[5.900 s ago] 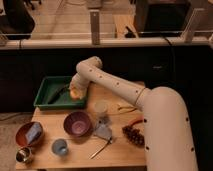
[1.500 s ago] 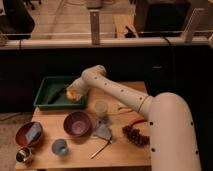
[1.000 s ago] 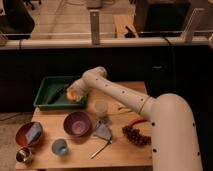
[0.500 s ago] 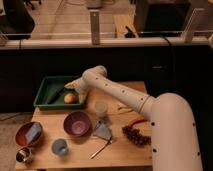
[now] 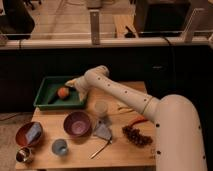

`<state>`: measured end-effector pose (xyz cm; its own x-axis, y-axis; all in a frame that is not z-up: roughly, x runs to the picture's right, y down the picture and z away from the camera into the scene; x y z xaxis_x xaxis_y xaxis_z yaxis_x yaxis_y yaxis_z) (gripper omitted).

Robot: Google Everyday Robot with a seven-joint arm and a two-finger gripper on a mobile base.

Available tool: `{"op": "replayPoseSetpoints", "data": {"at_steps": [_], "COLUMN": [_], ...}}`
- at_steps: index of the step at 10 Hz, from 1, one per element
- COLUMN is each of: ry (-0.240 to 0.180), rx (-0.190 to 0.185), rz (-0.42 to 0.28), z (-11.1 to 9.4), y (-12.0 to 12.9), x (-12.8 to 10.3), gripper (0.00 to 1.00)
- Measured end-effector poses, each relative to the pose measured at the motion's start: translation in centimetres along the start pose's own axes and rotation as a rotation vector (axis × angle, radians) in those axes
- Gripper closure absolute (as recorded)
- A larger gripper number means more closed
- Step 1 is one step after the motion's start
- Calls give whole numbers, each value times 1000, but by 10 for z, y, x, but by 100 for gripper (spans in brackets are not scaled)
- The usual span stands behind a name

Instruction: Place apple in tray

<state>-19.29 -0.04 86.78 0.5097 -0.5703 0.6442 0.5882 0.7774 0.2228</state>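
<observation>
The apple point(image 5: 62, 92), small and orange-red, lies inside the green tray point(image 5: 44, 98) at the table's back left, near the tray's middle. My gripper point(image 5: 73, 83) is over the tray's right part, just right of and slightly above the apple, with a small gap showing between them. The white arm reaches in from the lower right, across the table.
A purple bowl point(image 5: 77, 124) stands in front of the tray. A brown bowl point(image 5: 29, 134), a blue cup point(image 5: 59, 146) and a metal cup point(image 5: 22, 155) are at the front left. A clear cup point(image 5: 101, 108), a grey wrapper point(image 5: 103, 130) and dark grapes point(image 5: 137, 135) lie under the arm.
The apple was up against the gripper at the tray's right side; now it sits further left in the tray, apart from the gripper. The arm has barely shifted.
</observation>
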Motion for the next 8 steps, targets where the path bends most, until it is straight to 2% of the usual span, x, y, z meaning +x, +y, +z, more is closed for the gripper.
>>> {"op": "replayPoseSetpoints", "data": {"at_steps": [8], "ry": [-2], "rx": [0], "rz": [-1], "z": [1], "y": [-1], "x": [-1], "gripper": [20]}}
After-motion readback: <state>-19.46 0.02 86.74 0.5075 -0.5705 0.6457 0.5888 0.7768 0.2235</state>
